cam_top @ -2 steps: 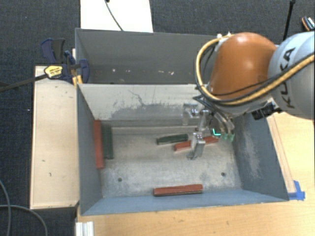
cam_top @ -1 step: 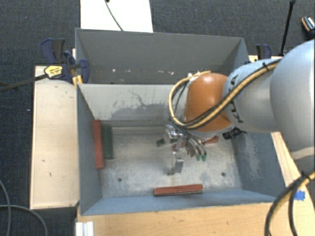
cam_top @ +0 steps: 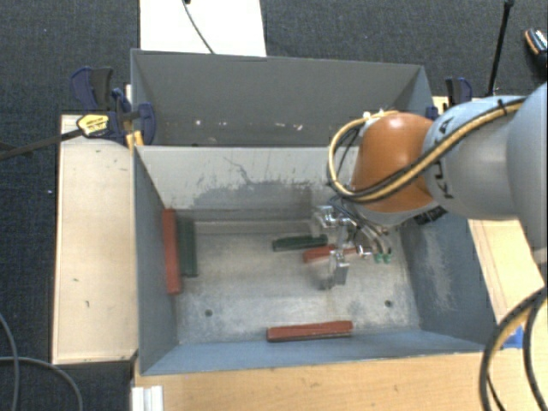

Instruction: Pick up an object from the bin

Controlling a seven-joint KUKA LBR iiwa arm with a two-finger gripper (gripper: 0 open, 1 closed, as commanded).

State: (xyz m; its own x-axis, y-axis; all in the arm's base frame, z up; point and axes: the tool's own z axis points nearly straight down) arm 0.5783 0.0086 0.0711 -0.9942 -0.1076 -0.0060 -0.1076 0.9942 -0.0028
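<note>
Red, short and slender, a bar point(cam_top: 315, 253) lies on the floor of the bin point(cam_top: 248, 291), just to the view's left of the hand point(cam_top: 340, 270). Its long axis runs roughly left to right, with one end at the hand. A dark green bar point(cam_top: 298, 243) lies parallel, just beyond it. Whether the hand is spread or pinching cannot be told. A grasp would probably close across the red bar's narrow width.

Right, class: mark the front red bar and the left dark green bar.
front red bar point(cam_top: 309, 331): camera view, its middle.
left dark green bar point(cam_top: 188, 248): camera view, its middle.
</note>
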